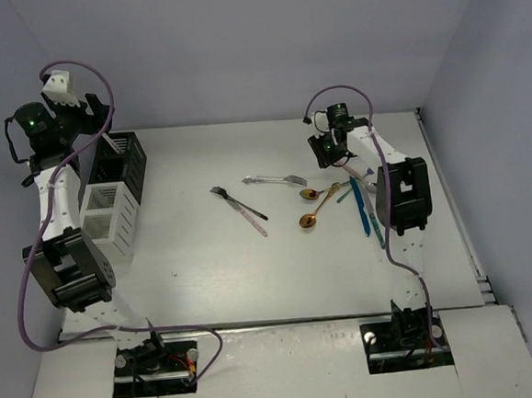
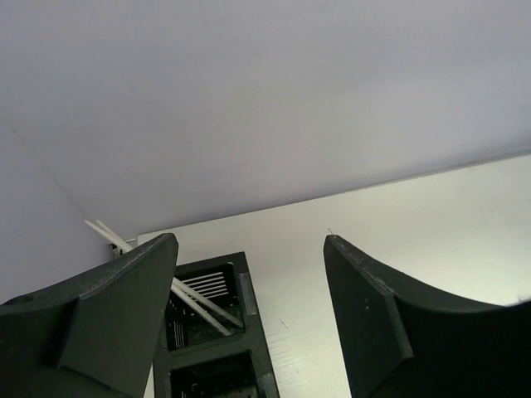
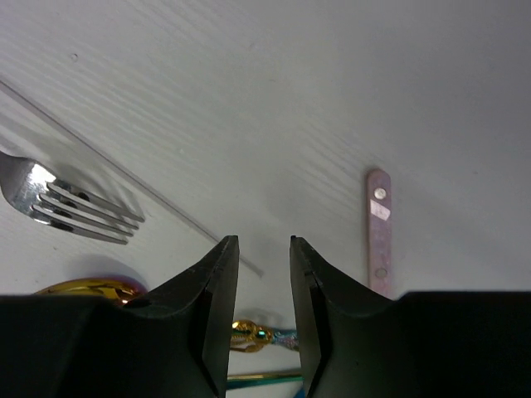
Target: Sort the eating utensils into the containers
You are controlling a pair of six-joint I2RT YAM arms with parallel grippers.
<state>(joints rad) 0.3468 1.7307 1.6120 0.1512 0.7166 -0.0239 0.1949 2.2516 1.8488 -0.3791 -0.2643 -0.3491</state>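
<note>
At upper left, the left end effector (image 2: 249,240) hangs released over the black caddy (image 1: 120,164), which holds pale sticks (image 2: 199,303). The white caddy (image 1: 111,216) stands just below. A silver fork (image 1: 274,179) and gold spoons (image 1: 310,219) lie mid-bench (image 1: 189,279). At right, the right end effector (image 3: 263,245) is nearly clenched. I cannot tell whether it grasps anything.

Two pale sticks (image 2: 191,303) are leaning across the black caddy's (image 2: 246,323) far compartment; its near compartment is standing open.
</note>
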